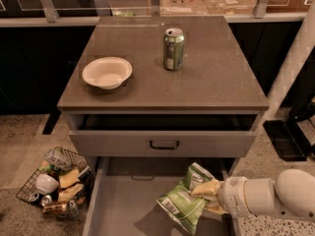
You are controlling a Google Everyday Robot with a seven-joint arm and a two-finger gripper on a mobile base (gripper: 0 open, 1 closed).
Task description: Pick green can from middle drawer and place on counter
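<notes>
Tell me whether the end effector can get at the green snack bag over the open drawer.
Yes, it seems so: the end effector sits at the right edge of the snack bag, apparently closed on it, above the floor of the open drawer. Nothing stands between them.

The pincer (pixel 210 198) grips the green snack bag (pixel 179 208) above the open middle drawer (pixel 123 203).

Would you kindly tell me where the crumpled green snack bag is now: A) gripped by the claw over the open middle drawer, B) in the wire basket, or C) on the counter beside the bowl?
A: the claw is shut on the green snack bag above the middle drawer.
</notes>
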